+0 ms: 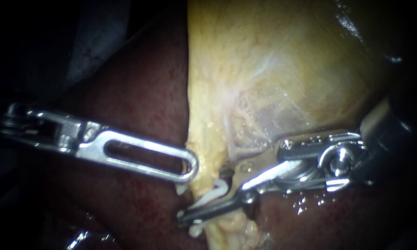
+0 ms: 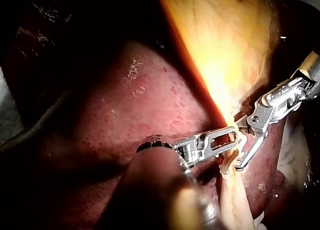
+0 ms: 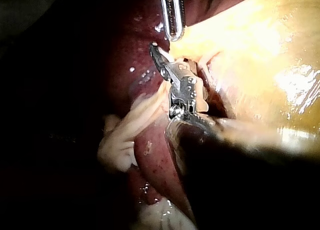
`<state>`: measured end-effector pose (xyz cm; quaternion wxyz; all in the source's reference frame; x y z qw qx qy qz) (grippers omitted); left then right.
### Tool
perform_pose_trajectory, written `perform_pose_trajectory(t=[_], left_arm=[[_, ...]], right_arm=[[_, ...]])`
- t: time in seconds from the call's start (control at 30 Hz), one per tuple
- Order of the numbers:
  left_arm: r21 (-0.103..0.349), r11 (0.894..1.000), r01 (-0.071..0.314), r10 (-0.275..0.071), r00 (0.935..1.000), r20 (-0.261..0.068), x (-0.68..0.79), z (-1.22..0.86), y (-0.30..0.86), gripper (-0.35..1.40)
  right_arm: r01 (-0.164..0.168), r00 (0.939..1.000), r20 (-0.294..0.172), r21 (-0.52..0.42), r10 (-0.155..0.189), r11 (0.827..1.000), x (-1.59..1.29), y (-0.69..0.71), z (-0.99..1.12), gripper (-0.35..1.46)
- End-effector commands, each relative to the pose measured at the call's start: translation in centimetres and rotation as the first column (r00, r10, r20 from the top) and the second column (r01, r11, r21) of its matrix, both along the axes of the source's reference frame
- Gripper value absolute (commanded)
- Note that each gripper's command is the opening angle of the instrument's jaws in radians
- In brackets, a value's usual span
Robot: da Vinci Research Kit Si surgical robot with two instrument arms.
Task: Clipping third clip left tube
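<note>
Endoscope view: right instrument [image 1: 204, 198] end effector clamps white clip [image 1: 217, 190] around tube [image 1: 223, 226]; left instrument [image 1: 189, 169] pinches gallbladder [image 1: 273, 69].

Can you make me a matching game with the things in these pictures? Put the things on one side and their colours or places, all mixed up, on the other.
Things:
1. liver
2. gallbladder
3. clip
4. left instrument

Clues:
A. white, between the jaws of the right instrument
B. shiny metal with a long slot
C. dark red
D. pale yellow

Pairs: 1-C, 2-D, 3-A, 4-B
</note>
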<state>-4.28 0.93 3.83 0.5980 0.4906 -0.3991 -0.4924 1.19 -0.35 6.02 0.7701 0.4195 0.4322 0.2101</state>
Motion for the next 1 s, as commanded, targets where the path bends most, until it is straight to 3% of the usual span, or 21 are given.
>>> perform_pose_trajectory(t=[0.03,0.3,0.63,1.0], left_arm=[[0.0,1.0,0.0,0.0,1.0,0.0,0.0,0.0,0.0,-0.35],[0.0,1.0,0.0,0.0,1.0,0.0,0.0,0.0,0.0,-0.35],[0.0,1.0,0.0,0.0,1.0,0.0,-0.01,0.0,0.0,-0.35],[-0.001,1.0,0.0,0.0,1.0,0.0,-0.01,0.0,0.0,-0.35]], right_arm=[[-0.003,1.0,0.0,0.001,0.003,1.0,0.0,0.03,-0.03,0.49],[-0.005,1.0,0.0,0.002,0.005,1.0,-0.01,0.05,-0.05,0.44],[-0.021,0.9996,0.019,0.041,0.021,0.999,-0.03,0.05,-0.06,-0.1],[-0.025,0.9994,0.024,0.051,0.023,0.998,-0.04,0.08,-0.03,-0.2]])
